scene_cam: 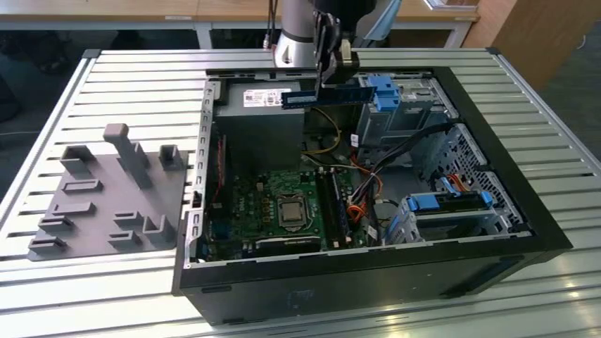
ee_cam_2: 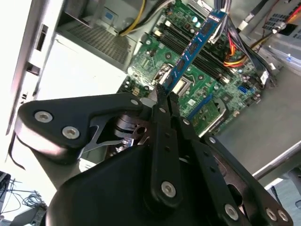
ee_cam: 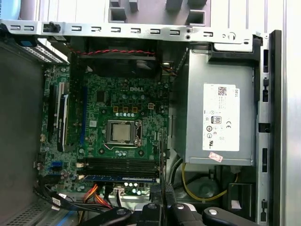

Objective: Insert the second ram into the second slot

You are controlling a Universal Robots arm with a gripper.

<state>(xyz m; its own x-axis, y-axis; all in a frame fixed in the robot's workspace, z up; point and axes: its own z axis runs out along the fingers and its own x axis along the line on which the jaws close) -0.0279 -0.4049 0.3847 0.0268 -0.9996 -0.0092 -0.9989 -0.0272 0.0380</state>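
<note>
Our hand (scene_cam: pixel 326 84) is closed firmly on the second ram (scene_cam: pixel 329 97), with its 2 black fingers (ee_cam_2: pixel 160 117) pressed together on the flat sides of the stick. In the exterior view the dark-blue stick hangs level in the air under the arm (scene_cam: pixel 295 35). It is gripped near the middle of its upper edge, and its length goes from the exterior view's left to the exterior view's right. It is high above the open computer case (scene_cam: pixel 521 176), over the far part where the grey power supply (scene_cam: pixel 258 130) meets the bright blue drive-bay clips (scene_cam: pixel 385 91), and it touches nothing except the fingers. The motherboard (scene_cam: pixel 281 204) lies flat on the floor of the case, well below the stick. The long black memory slots (scene_cam: pixel 336 204) run beside the processor socket (scene_cam: pixel 289 210), and the stick is turned across their direction, not along it. In the second wrist view the stick stretches away from the fingertips over these slots, with its row of chips facing us. The case stands on a slatted metal bench (scene_cam: pixel 94 84), and 1 grey fixture (scene_cam: pixel 103 204) with posts lies beside the case on the exterior view's left.
</note>
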